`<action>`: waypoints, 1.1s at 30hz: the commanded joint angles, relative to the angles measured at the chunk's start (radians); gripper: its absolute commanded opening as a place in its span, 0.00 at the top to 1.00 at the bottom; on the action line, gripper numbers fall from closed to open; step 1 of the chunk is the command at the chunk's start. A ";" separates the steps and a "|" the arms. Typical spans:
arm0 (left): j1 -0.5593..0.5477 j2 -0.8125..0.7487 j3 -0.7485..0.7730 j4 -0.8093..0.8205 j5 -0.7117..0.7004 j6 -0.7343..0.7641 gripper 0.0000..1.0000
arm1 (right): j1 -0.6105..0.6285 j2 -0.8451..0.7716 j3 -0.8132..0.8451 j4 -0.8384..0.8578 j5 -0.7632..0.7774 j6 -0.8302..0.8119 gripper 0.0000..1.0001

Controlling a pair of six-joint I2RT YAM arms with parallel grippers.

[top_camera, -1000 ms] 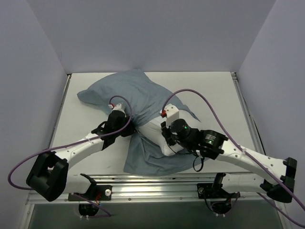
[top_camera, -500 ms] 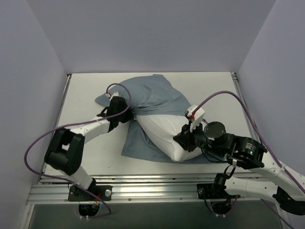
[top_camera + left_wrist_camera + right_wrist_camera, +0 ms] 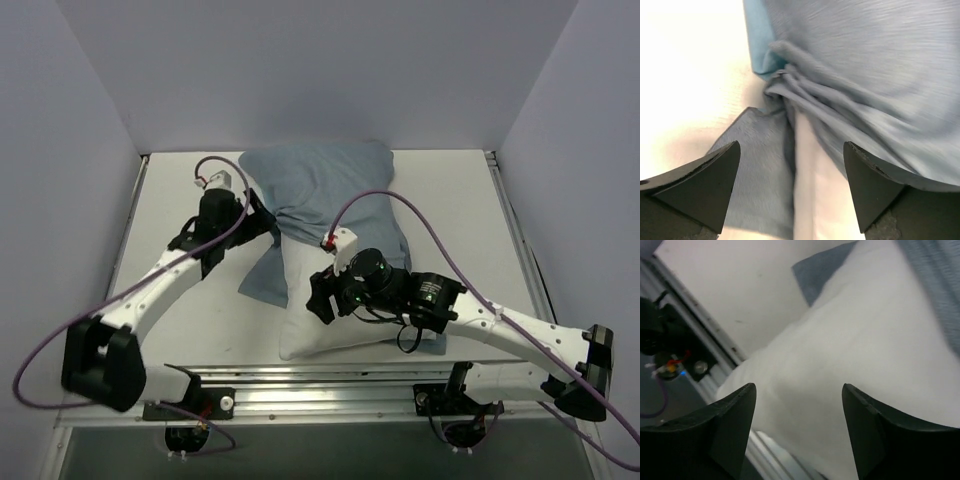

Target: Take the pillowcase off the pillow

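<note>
The slate-blue pillowcase (image 3: 320,185) still covers the far half of the pillow, bunched into folds (image 3: 805,95) on its left side. The white pillow (image 3: 300,315) sticks out of it toward the near edge. My left gripper (image 3: 263,226) hovers at the bunched left side, open, with fabric and a strip of white pillow (image 3: 815,190) below its fingers (image 3: 715,180). Over the bare end of the pillow (image 3: 855,340) my right gripper (image 3: 320,293) is open, holding nothing. A flap of pillowcase (image 3: 820,270) lies beside the pillow.
The white table (image 3: 170,260) is walled in grey on the left, back and right. An aluminium rail (image 3: 330,375) runs along the near edge, and the pillow's corner reaches it. Purple cables loop over both arms.
Both grippers have gone from shut to open and let go. The pillow and case now lie more upright in the view. My right arm swung left over the pillow.
</note>
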 commanded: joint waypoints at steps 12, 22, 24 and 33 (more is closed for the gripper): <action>-0.394 -0.378 -0.116 -0.178 0.026 -0.080 0.05 | -0.326 -0.103 -0.017 -0.179 0.354 0.132 0.13; -0.281 -0.223 -0.082 -0.142 -0.029 0.014 0.07 | -0.257 0.039 -0.184 0.189 -0.011 0.184 0.22; -0.207 -0.224 -0.074 -0.150 0.003 0.031 0.07 | -0.223 0.068 -0.150 0.236 -0.014 0.185 0.22; -0.172 -0.364 0.085 -0.316 0.017 0.215 0.05 | -0.171 0.173 0.009 0.299 0.057 0.126 0.22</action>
